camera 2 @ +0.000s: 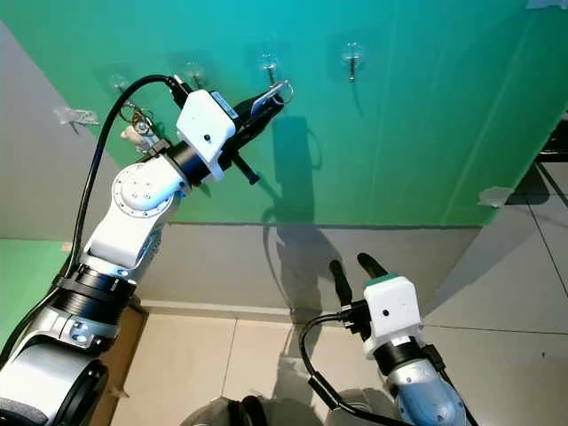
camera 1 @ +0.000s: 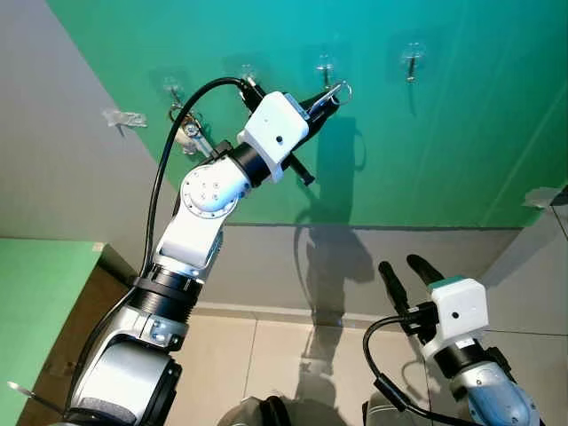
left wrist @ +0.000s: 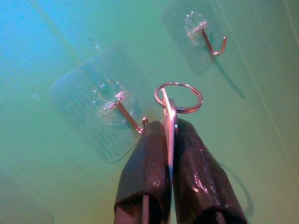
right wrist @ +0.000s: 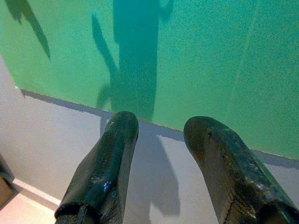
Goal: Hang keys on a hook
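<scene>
My left gripper (left wrist: 169,128) is raised against the green wall (camera 1: 444,133), its two black fingers (left wrist: 145,163) pressed together on the flat blade of a key (left wrist: 169,119). The key's silver ring (left wrist: 179,97) sticks out past my fingertips, free of everything. It hangs just beside the tip of a clear adhesive hook (left wrist: 122,108), near it but not over it; the ring and the hook's metal prong are apart. A second hook (left wrist: 210,37) of the same kind sits farther along the wall. From my head I see a row of four such hooks, and the leftmost hook (camera 1: 176,89) already carries a bunch of keys (camera 1: 188,131). My gripper is up at the third hook in that row. My right gripper (camera 1: 413,268) waits low, in front of the grey lower wall (camera 1: 266,266), its fingers (right wrist: 105,163) spread apart with nothing between them.
</scene>
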Robot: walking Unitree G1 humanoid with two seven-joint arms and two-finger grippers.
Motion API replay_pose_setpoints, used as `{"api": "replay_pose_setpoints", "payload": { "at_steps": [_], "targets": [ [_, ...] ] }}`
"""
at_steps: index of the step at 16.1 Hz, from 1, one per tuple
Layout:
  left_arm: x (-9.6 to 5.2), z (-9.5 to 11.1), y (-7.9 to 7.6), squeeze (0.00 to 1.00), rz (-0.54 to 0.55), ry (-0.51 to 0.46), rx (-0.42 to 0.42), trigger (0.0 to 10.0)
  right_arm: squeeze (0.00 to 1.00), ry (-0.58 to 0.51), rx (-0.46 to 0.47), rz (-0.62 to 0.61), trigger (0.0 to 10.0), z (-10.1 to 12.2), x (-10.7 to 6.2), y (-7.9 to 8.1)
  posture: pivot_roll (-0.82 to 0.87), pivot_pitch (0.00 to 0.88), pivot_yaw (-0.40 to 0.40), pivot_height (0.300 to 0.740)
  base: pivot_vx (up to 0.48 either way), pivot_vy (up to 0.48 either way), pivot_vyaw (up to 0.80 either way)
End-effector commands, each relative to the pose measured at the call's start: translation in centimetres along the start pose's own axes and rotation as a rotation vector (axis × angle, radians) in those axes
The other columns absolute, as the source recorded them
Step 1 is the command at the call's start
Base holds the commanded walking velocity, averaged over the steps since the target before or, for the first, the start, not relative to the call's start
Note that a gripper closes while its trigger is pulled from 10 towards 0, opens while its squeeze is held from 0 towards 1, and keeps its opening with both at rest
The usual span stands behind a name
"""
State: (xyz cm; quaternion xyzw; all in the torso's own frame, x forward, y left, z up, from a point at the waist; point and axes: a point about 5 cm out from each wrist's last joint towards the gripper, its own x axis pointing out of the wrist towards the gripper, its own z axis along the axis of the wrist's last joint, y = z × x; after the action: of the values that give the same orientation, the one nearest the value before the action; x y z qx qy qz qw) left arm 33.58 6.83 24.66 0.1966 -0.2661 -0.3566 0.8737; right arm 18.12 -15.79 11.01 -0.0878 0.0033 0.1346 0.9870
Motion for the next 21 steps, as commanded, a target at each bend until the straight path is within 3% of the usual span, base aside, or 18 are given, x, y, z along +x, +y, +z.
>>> {"api": "replay_pose_setpoints", "payload": {
  "at_steps": [1, 8, 15, 21],
  "targets": [
    [-0.5, 0.3, 1.0, 0.00, 0.074, -0.002, 0.010, 0.0, 0.00, -0.001, 0.019, 0.031, 10.0, 0.2, 0.0, 0.5, -0.42, 0.151, 0.195, 0.716, 0.000, 0.000, 0.00],
    [-1.4, 0.2, 2.2, 0.00, 0.153, 0.041, 0.058, 0.0, 0.00, 0.022, 0.029, 0.098, 10.0, -0.2, 0.6, 0.3, -0.38, 0.143, 0.150, 0.716, 0.000, 0.000, 0.00],
    [0.1, -1.6, 2.6, 0.00, 0.156, 0.152, 0.085, 0.0, 0.00, 0.022, 0.056, 0.131, 10.0, -0.1, 1.1, 0.8, -0.38, 0.129, 0.164, 0.716, 0.000, 0.000, 0.00],
    [0.8, -2.9, 2.9, 0.00, 0.199, 0.203, 0.041, 0.0, 0.00, 0.025, 0.077, 0.129, 10.0, -0.1, 0.9, 1.2, -0.39, 0.120, 0.188, 0.716, 0.000, 0.000, 0.00]
  ]
}}
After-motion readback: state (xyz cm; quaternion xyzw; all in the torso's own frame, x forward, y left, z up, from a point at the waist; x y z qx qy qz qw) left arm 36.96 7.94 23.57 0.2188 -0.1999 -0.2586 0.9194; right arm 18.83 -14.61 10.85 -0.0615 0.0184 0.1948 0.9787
